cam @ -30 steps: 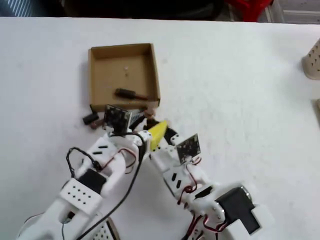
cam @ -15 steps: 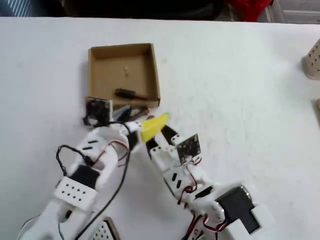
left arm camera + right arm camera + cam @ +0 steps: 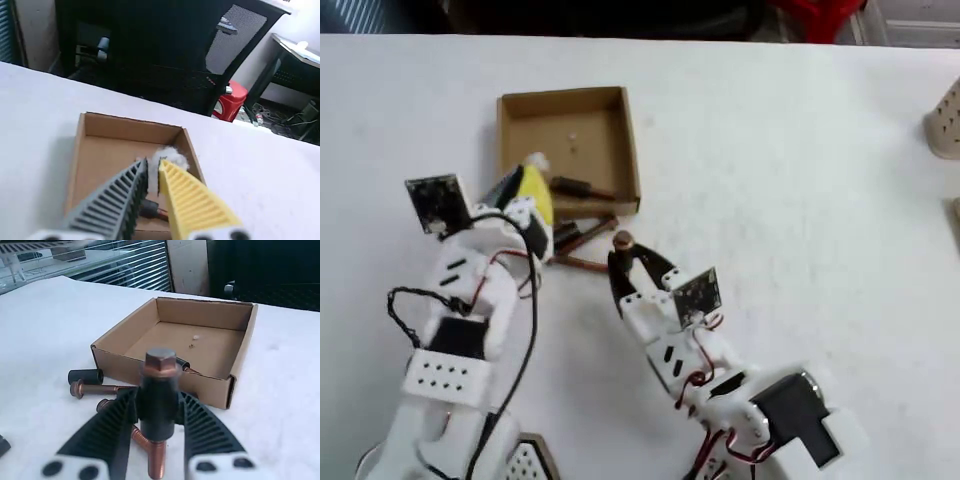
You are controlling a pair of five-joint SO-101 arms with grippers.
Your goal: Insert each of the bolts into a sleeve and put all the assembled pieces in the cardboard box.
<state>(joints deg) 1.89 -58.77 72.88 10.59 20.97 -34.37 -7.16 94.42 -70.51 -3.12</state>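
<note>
Right gripper: our black-fingered right gripper [image 3: 157, 407] is clamped tight on a black cylindrical sleeve [image 3: 157, 427], which it holds upright just above the table.
Held bolt: a copper-coloured hex-head bolt [image 3: 160, 362] runs down through that sleeve. We see its head sitting on top and its threaded end sticking out below.
Left gripper: our left gripper [image 3: 152, 167], with one grey finger and one yellow, hangs over the near left corner of the box. Its jaws are drawn almost together, with only a thin slit between them.
Tuft: a small white fluffy tuft [image 3: 172, 156] sits at the left gripper's tips. We cannot tell whether it is pinched there.
Box: the brown open-topped cardboard box [image 3: 631, 150] rests on the white table [image 3: 800, 200], beyond both arms.
In the box: one assembled piece [image 3: 578, 186], dark with a copper end, lies on the floor close to the near wall.
Loose parts: loose copper bolts [image 3: 97, 388] lie on the table just outside the box's near wall. A spare black sleeve [image 3: 85, 376] lies on its side beside them.
Spacing: we see the right gripper near the box's near right corner, apart from the left gripper.
</note>
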